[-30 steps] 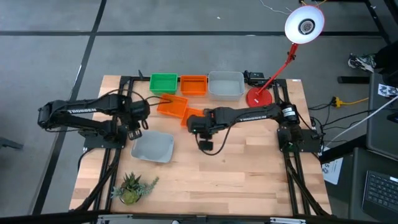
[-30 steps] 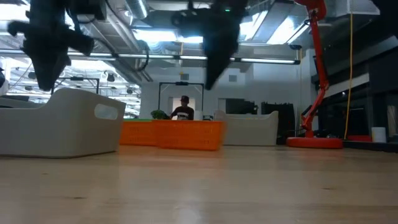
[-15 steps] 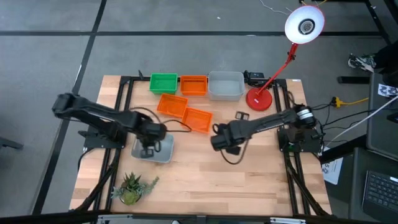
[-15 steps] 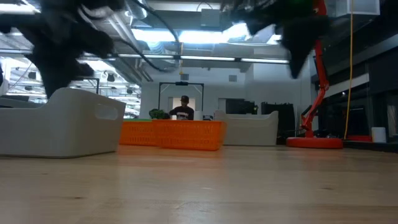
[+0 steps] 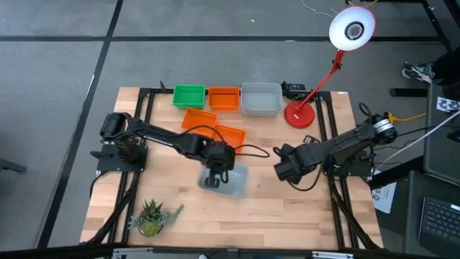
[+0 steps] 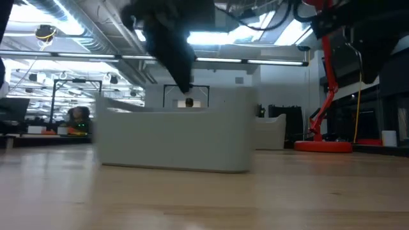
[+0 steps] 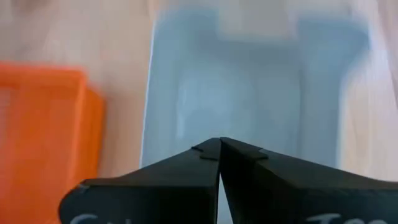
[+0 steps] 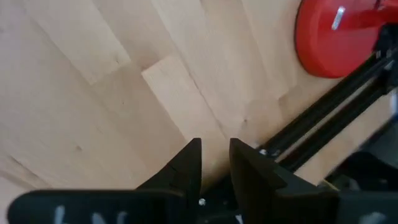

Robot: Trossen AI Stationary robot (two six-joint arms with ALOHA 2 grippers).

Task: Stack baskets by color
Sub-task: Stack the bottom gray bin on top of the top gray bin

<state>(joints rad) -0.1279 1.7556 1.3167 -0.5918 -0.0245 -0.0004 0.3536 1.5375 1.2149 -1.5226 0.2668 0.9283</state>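
A robot's left gripper (image 5: 213,178) reaches to the middle of the wooden table (image 5: 287,216), its fingers pinched together on the near wall of a grey-white basket (image 5: 228,181), with the thin rim seemingly caught between them. The basket sits flat on the boards, just in front of two loose orange baskets (image 5: 215,128) and well apart from the back row, where a green basket (image 5: 189,95), another orange one and the larger grey-white basket (image 5: 260,98) it belongs with stand side by side next to a red lamp base (image 5: 300,114).

The right gripper (image 5: 284,166) hangs over bare wood to the right of the held basket, fingers a narrow gap apart and holding nothing.

The basket looks like a light, stiff plastic shell, smooth enough to slip, so a pinch on the top edge of one wall is the likely hold; gripped on one side only, it may tilt when lifted.

The overhead camera alone maps the basket against the back row. The table-level camera alone shows its base (image 6: 172,167) on the boards. The left wrist camera shows the fingers (image 7: 186,180) meeting at the rim and the basket's empty inside (image 7: 249,93). A potted plant (image 5: 152,216) stands at the front left corner
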